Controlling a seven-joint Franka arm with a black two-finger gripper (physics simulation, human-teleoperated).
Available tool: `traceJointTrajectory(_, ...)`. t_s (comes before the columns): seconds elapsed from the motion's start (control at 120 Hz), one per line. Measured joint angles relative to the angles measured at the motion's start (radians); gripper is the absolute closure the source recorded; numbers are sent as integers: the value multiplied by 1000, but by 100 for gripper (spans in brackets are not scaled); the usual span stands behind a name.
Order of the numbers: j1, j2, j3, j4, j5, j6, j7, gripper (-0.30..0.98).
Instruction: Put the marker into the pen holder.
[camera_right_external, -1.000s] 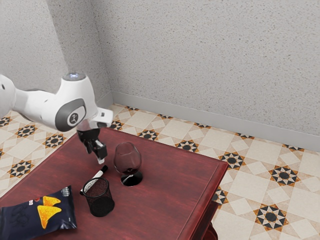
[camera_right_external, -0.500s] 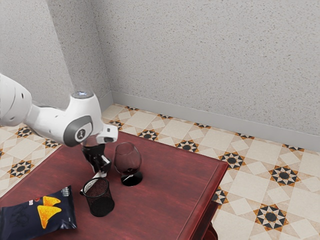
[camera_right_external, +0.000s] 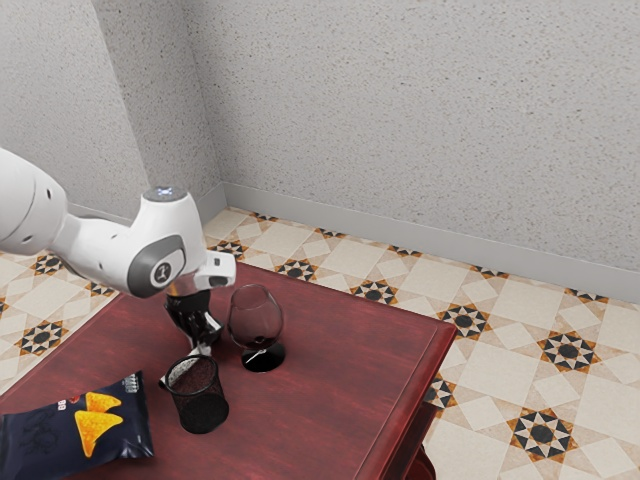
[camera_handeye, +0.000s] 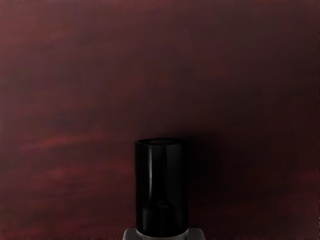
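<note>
My gripper is down at the table behind the pen holder, its fingers closed in on the marker from both sides. The marker lies on the table, partly hidden behind the black mesh pen holder, which stands upright. In the wrist view, the marker's black cap sticks out from the gripper, with a grey fingertip edge against either side of the marker.
A stemmed glass with dark liquid stands close to the gripper, toward the exterior view's right. A dark chip bag lies at the exterior view's lower left, on the red wooden table.
My hand has come down from above the table to the marker, and over the last half second the fingers have drawn together on it. Pen holder, glass and bag have stayed put.
</note>
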Motion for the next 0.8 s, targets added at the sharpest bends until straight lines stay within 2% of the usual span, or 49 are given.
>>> traceJointTrajectory(0.15, 15, -110, 1, -9, 11, -64, -15, 76)
traceJointTrajectory(0.233, 39, -228, 1, -11, 16, -153, -24, 77)
traceJointTrajectory(0.308, 72, -387, -12, -23, 18, -233, -32, 78)
traceJointTrajectory(0.4, -15, -540, -32, -76, 18, -292, -45, 79)
traceJointTrajectory(0.625, -71, -637, -78, -237, 24, -142, -94, 79)
traceJointTrajectory(0.8, -89, -621, -93, -254, 41, -40, -140, 79)
